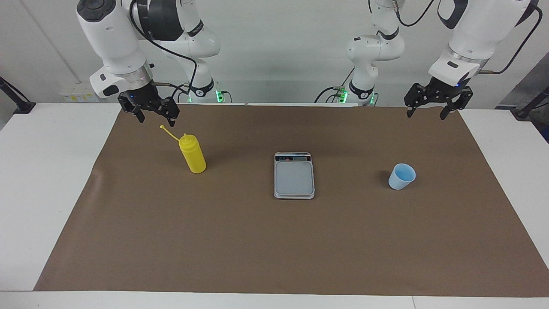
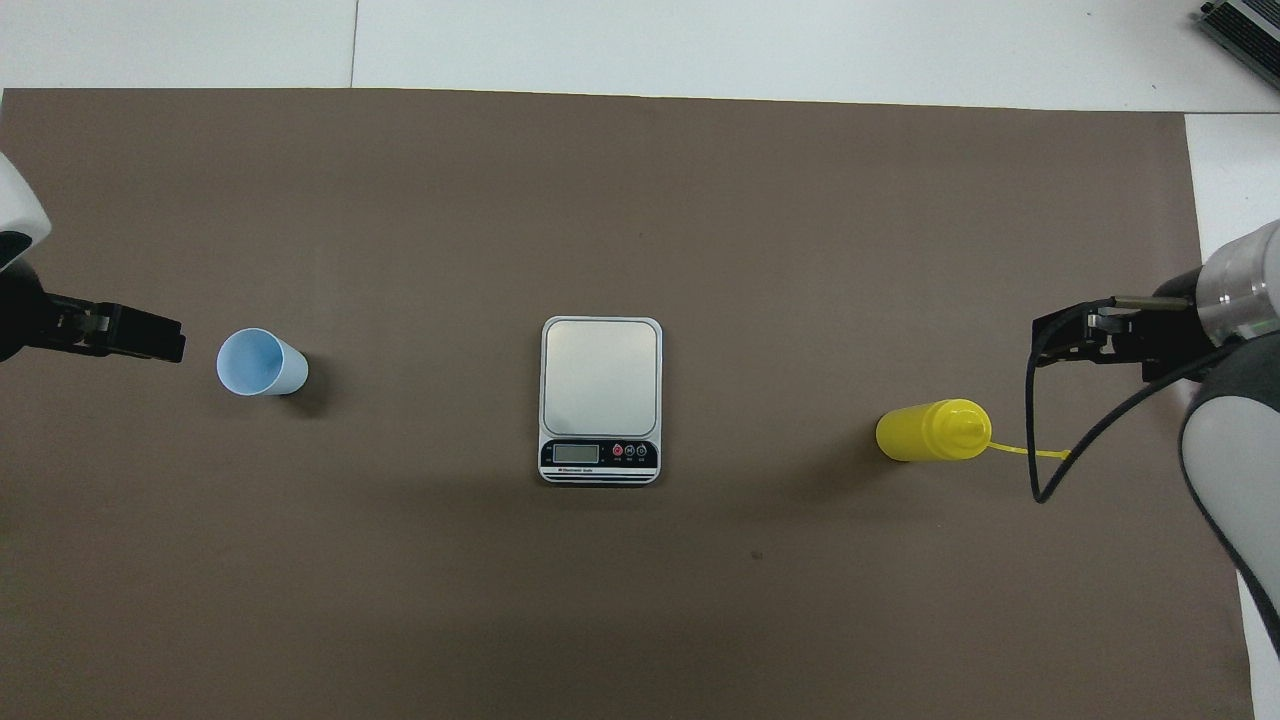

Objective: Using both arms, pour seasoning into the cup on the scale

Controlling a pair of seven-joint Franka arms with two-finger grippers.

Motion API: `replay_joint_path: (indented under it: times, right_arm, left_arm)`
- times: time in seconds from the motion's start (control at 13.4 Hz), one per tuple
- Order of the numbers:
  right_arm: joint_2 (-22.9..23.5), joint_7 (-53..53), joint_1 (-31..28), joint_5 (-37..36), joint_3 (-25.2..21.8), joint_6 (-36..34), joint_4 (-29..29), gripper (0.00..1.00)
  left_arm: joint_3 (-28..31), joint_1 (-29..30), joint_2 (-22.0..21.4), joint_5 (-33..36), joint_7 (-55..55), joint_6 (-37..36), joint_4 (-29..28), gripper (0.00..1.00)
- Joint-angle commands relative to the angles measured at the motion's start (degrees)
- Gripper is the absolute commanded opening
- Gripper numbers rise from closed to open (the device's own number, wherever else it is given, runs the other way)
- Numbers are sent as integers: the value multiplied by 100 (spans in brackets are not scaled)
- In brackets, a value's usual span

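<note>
The seasoning, a yellow squeeze bottle (image 1: 193, 155) (image 2: 930, 430), stands upright on the brown mat toward the right arm's end, its cap strap sticking out. The silver-grey scale (image 1: 294, 177) (image 2: 600, 385) lies at the mat's middle with nothing on it, its display edge nearest the robots. The light blue cup (image 1: 402, 176) (image 2: 262, 362) stands upright on the mat toward the left arm's end, apart from the scale. My right gripper (image 1: 156, 121) (image 2: 1048, 336) hangs open over the mat beside the bottle, holding nothing. My left gripper (image 1: 426, 115) (image 2: 168, 342) hangs open over the mat beside the cup, also holding nothing.
The brown mat (image 1: 257, 249) covers most of the white table (image 1: 47, 171). A black cable (image 2: 1040, 470) loops beside the right arm's wrist, high above the bottle's strap. A dark device (image 2: 1245, 30) sits at the table's corner farthest from the robots.
</note>
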Motion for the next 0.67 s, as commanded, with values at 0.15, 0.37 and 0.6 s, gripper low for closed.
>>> replay_joint_path:
  times: [0.15,0.37,0.6]
  right_arm:
    - [-5,-142,-67,32,20,-86,53,100]
    - [-5,-142,-67,32,20,-86,53,100]
    - [-5,-142,-67,32,20,-94,53,100]
  left_arm:
    - [-2,41,-33,-92,146,11,-26,100]
    - [7,49,-146,-92,120,178,-280,100]
    - [-2,163,-156,-109,84,318,-360,100]
